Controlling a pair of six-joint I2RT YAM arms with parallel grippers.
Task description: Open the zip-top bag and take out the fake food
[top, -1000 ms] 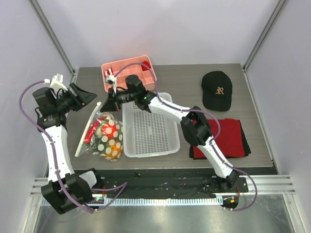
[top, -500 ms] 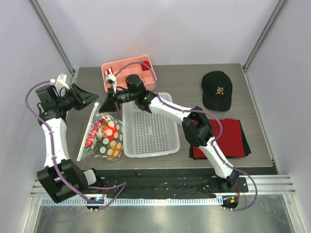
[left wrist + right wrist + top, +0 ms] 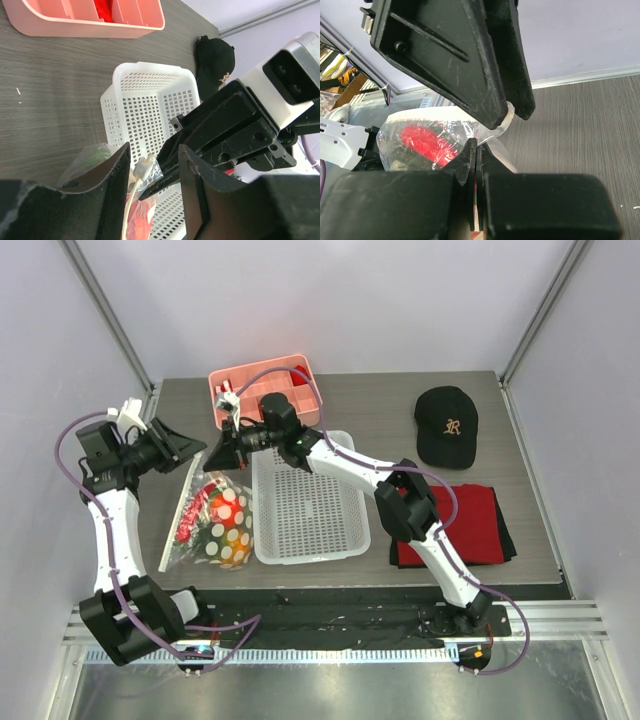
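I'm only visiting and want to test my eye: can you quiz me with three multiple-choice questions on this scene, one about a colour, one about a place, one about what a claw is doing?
1. The cap is: A pink, B black, C white.
2. The zip-top bag rests: A on the table beside the white basket, B inside that basket, C on the cap.
3. The right gripper is: A wide open over the cap, B lying in the basket, C shut on the bag's edge.
Answers: 1 B, it is plainly black; 2 A, the basket is empty and the bag sits next to it; 3 C, the right wrist view shows its fingers pressed together on clear film.
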